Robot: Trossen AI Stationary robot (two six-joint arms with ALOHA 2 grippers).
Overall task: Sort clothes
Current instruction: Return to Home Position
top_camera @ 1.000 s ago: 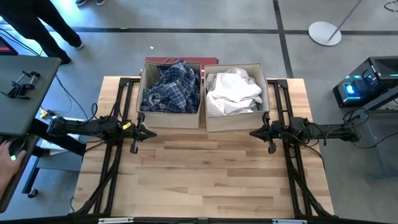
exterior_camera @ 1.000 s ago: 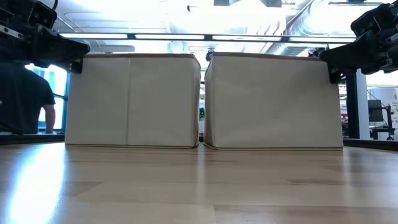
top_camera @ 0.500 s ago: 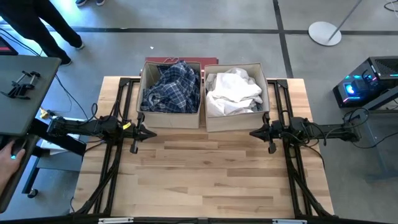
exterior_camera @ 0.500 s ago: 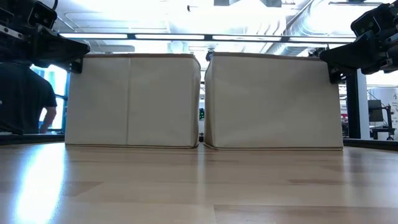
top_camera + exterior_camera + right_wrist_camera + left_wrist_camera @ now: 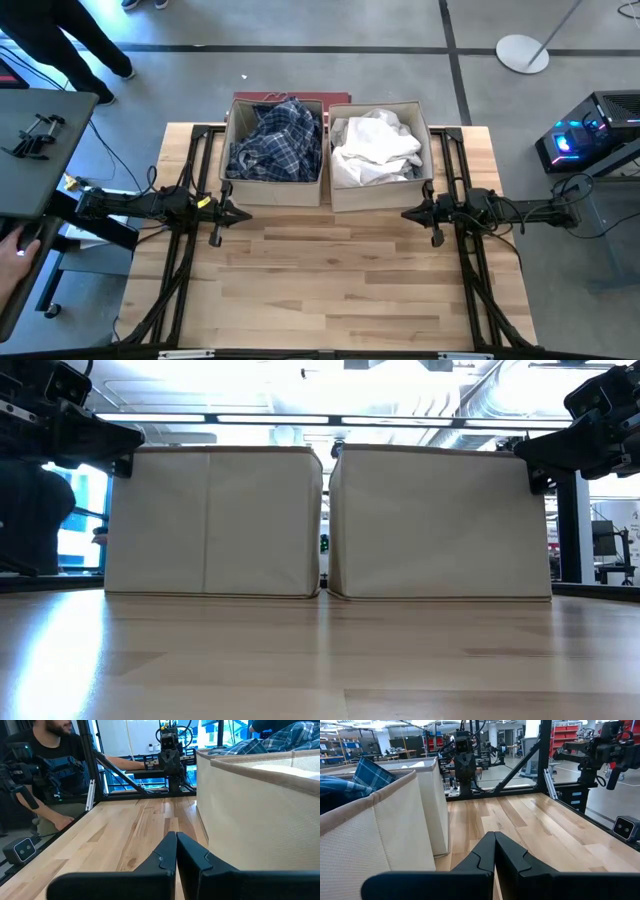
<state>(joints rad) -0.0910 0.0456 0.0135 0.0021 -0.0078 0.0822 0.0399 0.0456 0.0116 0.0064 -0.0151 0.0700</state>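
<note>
Two beige fabric boxes stand side by side at the table's far middle. The left box (image 5: pixel 233 150) holds blue plaid and dark clothes (image 5: pixel 272 138). The right box (image 5: pixel 424 150) holds white clothes (image 5: pixel 375 147). My left gripper (image 5: pixel 246 214) is shut and empty, above the table just near of the left box's near left corner. My right gripper (image 5: pixel 406 214) is shut and empty, just near of the right box's near right corner. The plaid cloth also shows in the left wrist view (image 5: pixel 367 772) and the right wrist view (image 5: pixel 285 737).
Bare wooden table (image 5: pixel 340 280) lies near of the boxes. Black frame rails (image 5: pixel 185 260) run along both table sides. A person sits beyond the table's left edge (image 5: pixel 45 765), with a hand (image 5: pixel 15 245) at a side table. Another person stands at the far left (image 5: pixel 70 40).
</note>
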